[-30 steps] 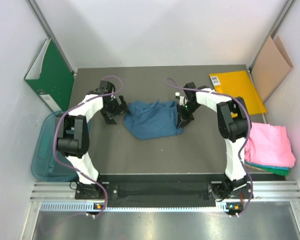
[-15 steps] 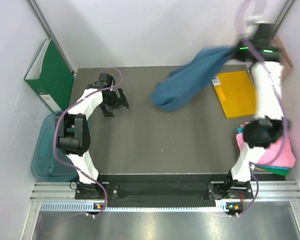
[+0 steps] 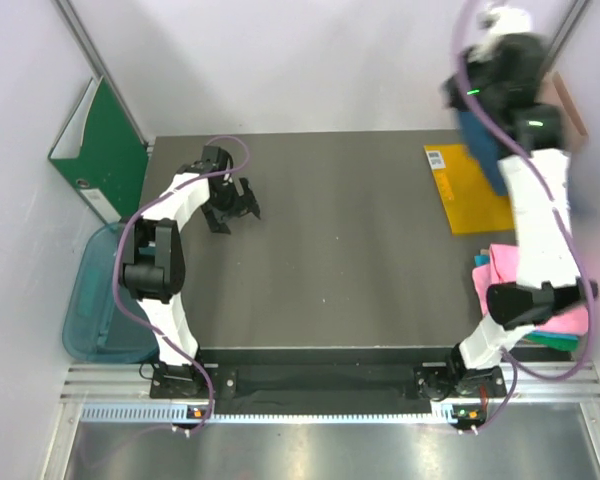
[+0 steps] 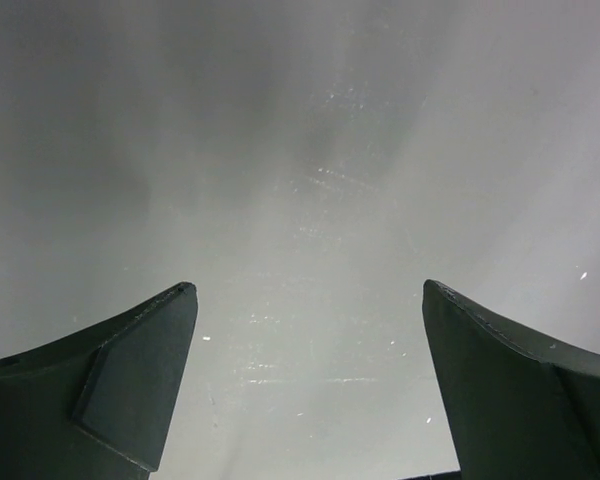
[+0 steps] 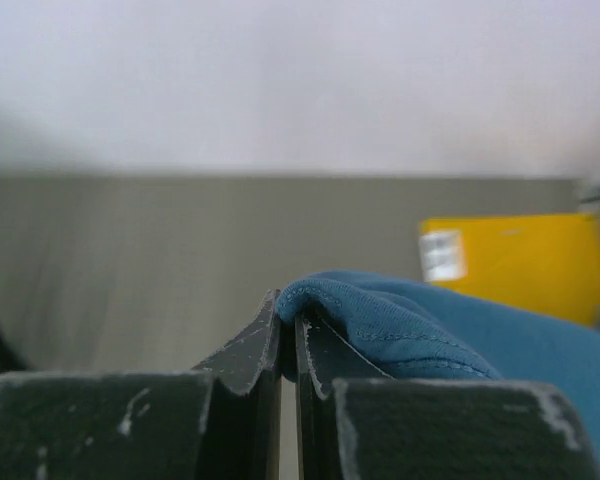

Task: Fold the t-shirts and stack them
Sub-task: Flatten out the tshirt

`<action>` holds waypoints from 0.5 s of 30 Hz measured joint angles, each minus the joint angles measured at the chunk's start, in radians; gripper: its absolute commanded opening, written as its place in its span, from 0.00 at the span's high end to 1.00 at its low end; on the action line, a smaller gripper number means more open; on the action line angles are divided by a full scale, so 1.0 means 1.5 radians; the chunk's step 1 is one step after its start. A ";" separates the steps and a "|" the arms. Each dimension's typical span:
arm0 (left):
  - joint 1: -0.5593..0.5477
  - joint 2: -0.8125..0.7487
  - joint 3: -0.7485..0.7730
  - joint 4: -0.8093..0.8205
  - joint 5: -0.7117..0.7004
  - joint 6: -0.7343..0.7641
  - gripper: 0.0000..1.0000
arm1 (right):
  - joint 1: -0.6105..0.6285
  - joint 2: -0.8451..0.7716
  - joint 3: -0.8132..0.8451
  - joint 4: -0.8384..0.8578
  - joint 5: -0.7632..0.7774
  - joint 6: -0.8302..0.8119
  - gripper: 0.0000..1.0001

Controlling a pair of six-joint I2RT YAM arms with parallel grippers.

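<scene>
While the right arm stretches tall into the upper right of the top view, the right gripper (image 5: 288,338) is pinched tight on a fold of the dark blue t-shirt (image 5: 410,322), which hangs blurred over the yellow envelope (image 3: 477,207). The left gripper (image 4: 308,288) crouches low at the table's (image 3: 360,270) upper left, fingers spread wide. The pink t-shirt (image 3: 572,318) lies at the right edge.

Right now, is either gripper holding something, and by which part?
The right gripper is shut on the blue t-shirt, pinching a folded edge of the cloth. The left gripper is open and holds nothing.
</scene>
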 measured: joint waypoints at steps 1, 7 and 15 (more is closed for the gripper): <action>0.000 0.000 0.001 -0.003 -0.002 0.000 0.01 | 0.041 0.022 -0.024 0.007 -0.006 -0.003 1.00; 0.000 0.000 0.006 -0.013 -0.023 0.000 0.01 | 0.212 0.171 -0.174 -0.004 -0.089 -0.005 1.00; 0.003 -0.006 0.053 -0.036 -0.052 0.000 0.01 | 0.387 0.456 -0.064 -0.084 -0.233 -0.028 1.00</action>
